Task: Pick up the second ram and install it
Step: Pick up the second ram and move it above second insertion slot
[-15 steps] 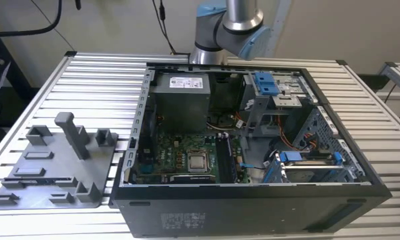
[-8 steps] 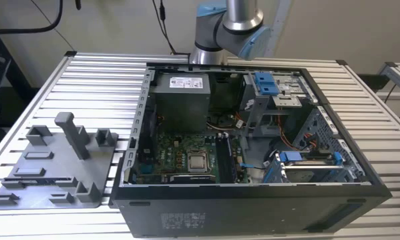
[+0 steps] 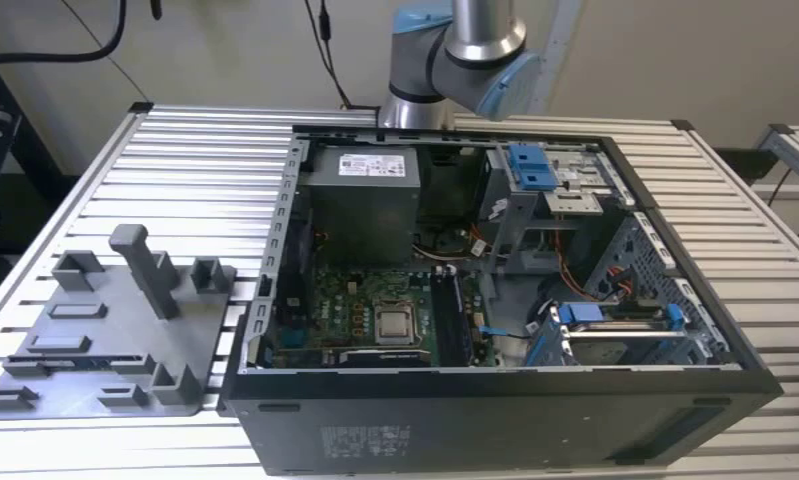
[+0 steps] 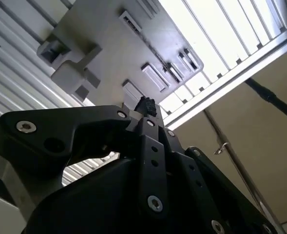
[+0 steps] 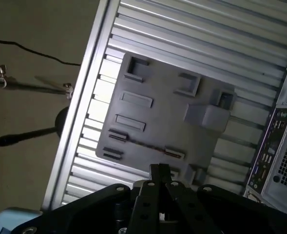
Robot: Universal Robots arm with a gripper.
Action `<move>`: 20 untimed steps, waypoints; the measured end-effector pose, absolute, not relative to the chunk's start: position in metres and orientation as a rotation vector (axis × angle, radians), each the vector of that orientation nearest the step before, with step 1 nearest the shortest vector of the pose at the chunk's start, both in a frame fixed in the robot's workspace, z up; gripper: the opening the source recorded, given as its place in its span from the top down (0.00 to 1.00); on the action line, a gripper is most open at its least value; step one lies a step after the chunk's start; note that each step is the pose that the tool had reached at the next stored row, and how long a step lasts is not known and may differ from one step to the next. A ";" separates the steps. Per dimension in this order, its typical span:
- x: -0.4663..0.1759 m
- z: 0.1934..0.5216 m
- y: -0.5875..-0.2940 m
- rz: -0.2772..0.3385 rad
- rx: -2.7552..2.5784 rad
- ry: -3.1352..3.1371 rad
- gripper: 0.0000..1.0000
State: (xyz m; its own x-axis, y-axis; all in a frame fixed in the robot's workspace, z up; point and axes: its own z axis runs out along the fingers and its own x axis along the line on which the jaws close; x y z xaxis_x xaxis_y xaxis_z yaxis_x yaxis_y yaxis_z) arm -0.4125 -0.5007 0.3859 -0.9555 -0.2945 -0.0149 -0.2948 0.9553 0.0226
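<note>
Pick not yet done: second ram [image 5: 145, 146] is seen slotted in holder plate [image 5: 167, 117]. Gripper [image 5: 158, 168] is positioned over the plate, closed, nothing gripped.

Arm [image 3: 473, 40] cut off by exterior view's edge; holder plate [image 5: 158, 112] partly behind gripper [image 5: 160, 168], first wrist view.

Gripper [image 4: 145, 105] near grey holder plate [image 4: 109, 53], slatted table [image 4: 16, 63]

Soft even light, glare on table slats [image 4: 221, 29], hand [image 4: 145, 105] in shadow.
</note>
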 end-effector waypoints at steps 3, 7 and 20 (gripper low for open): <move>-0.412 0.386 -0.501 0.033 -0.494 3.092 0.89; -0.413 0.386 -0.501 0.025 -0.527 3.090 0.89; -0.413 0.386 -0.501 0.010 -0.682 3.062 0.89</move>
State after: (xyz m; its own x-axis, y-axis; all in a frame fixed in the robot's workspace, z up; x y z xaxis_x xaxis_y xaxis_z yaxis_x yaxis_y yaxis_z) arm -0.4125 -0.5007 0.3859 -0.9055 -0.4244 -0.0056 -0.4244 0.9055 0.0055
